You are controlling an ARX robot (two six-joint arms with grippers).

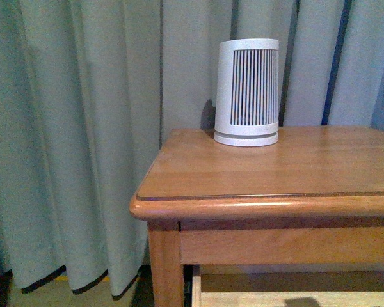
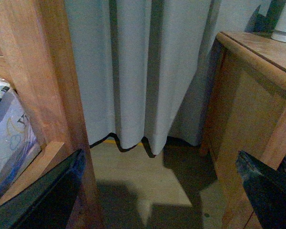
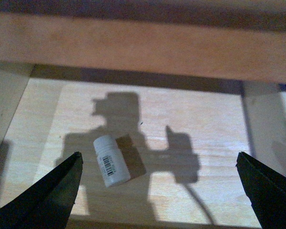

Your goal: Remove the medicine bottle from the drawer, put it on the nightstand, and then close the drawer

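The nightstand fills the right of the front view; its upper drawer stands pulled out below the top. In the right wrist view the small white medicine bottle lies on its side on the drawer's pale wood floor. My right gripper is open above the drawer, its dark fingers wide apart, with the bottle between them nearer one finger and apart from both. My left gripper is open and empty, high above the floor, in front of the gap beside the nightstand.
A large white slatted cylinder stands at the back of the nightstand top. Pale curtains hang behind. In the left wrist view a wooden post with patterned bedding stands opposite the nightstand, with bare floor between.
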